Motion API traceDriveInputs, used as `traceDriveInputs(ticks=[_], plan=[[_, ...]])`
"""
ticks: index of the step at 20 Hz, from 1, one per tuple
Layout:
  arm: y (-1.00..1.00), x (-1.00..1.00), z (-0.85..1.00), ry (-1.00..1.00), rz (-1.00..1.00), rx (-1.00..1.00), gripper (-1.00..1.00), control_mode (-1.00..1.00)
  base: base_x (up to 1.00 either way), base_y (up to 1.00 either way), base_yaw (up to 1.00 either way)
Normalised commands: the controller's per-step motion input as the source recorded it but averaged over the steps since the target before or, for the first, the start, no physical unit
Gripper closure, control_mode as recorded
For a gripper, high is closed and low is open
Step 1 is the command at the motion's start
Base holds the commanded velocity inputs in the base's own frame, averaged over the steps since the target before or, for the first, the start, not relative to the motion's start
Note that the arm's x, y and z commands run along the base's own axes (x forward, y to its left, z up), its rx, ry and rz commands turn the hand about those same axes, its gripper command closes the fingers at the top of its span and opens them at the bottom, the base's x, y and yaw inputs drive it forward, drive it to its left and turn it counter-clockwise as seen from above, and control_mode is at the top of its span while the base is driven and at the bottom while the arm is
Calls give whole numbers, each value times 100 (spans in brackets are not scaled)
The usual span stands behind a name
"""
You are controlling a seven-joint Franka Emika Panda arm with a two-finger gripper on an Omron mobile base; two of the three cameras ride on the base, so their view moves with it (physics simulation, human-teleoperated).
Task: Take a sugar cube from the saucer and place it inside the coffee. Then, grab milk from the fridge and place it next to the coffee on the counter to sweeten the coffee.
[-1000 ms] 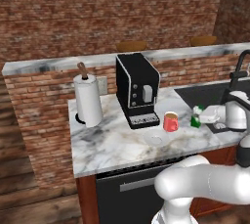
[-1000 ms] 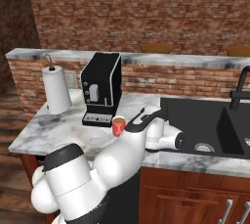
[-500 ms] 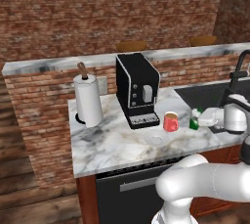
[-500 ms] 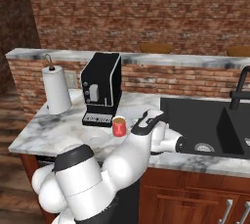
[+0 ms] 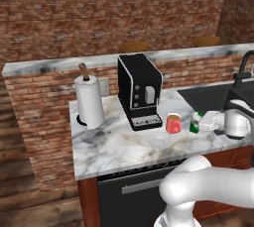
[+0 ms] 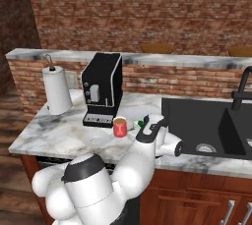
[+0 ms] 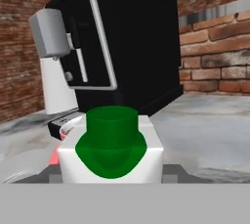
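Your tool (image 5: 202, 123) sits low over the worktop (image 5: 114, 144), reaching in from the sink side, and the milk (image 5: 195, 122) is right at its tip, just beside the coffee (image 5: 173, 123) on the side nearer the sink (image 6: 206, 121). From the left base view the carton (white, with a green top) looks upright, with its base at or very near the marble; you cannot tell from these pictures whether it is resting there or a touch above. In the hand view the milk (image 7: 112, 145) stands close up and centred, green cap toward the camera, so it lies along the tool's line. The fingertips themselves are hidden behind the carton there, so how wide the tool stands, and whether it is truly clamped on the milk, cannot be told.

The coffee (image 6: 119, 127) stands in front of the black coffee machine (image 5: 140, 90), near its drip tray. The saucer (image 5: 158, 141) lies just in front of the mug, toward the worktop's front edge, apart from it. Any sugar cube on it is too small to make out.

A paper towel roll (image 5: 89, 101) stands upright at the far left of the worktop, well apart from the mug.
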Motion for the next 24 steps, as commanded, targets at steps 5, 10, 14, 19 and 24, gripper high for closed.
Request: traceDriveInputs(ticks=[5, 10, 14, 19, 24], plan=[[0, 12, -10, -3, 0, 0, 100, -100, 0, 0, 0], [0, 11, -15, -3, 0, -1, 100, -100, 0, 0, 0], [0, 12, -17, -3, 0, -1, 100, -100, 0, 0, 0], [0, 12, -17, -3, 0, -1, 100, -100, 0, 0, 0], [0, 14, -14, -3, 0, -3, 100, -100, 0, 0, 0]])
